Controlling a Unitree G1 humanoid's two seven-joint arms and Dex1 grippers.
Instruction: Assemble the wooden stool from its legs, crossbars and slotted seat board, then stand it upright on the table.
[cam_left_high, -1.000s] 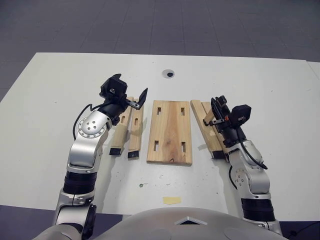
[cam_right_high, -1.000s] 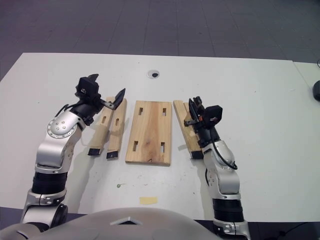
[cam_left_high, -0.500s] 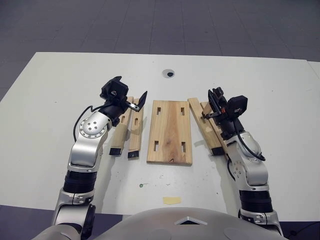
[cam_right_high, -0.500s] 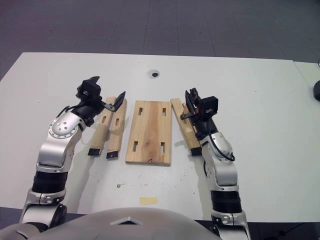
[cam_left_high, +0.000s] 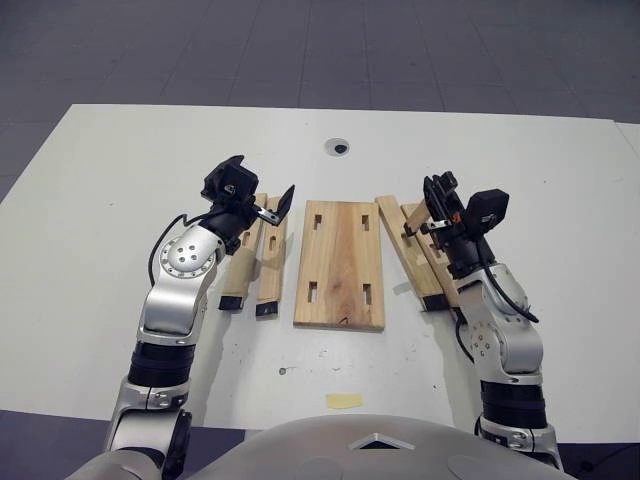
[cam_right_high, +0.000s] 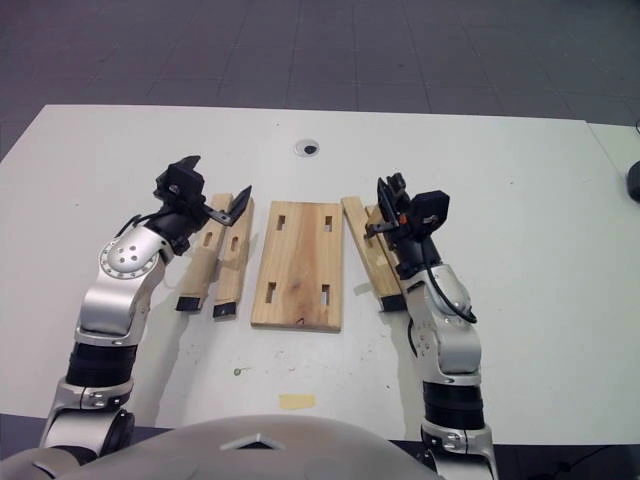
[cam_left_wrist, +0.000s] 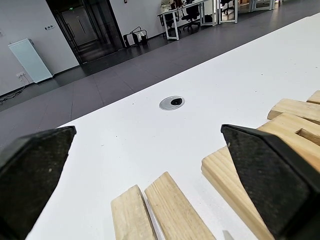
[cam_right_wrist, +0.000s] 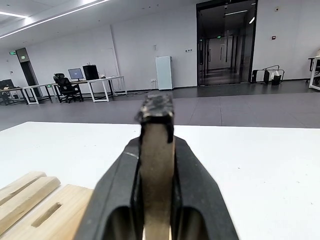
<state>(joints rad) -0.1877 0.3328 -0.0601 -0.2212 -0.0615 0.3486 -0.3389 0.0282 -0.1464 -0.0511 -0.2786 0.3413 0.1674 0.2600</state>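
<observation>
Right gripper (cam_left_high: 437, 192) is clenched on a wooden bar (cam_right_wrist: 156, 165), at the far end of the right-hand pieces. Slotted seat board (cam_left_high: 340, 265) lies flat on the table (cam_left_high: 120, 200), just beside the gripper on the robot's left. Its long axis runs away from the robot, roughly parallel to the bars. My read: the right arm is nearer the board's right-side slots. Left gripper (cam_left_high: 263, 182) is spread wide, hovering over the far ends of the left pair of legs (cam_left_high: 272, 265), which also lie parallel to the board.

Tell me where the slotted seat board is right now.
In the left eye view the seat board lies flat mid-table, between the left legs and the right legs, nearer the robot than the round hole.
</observation>
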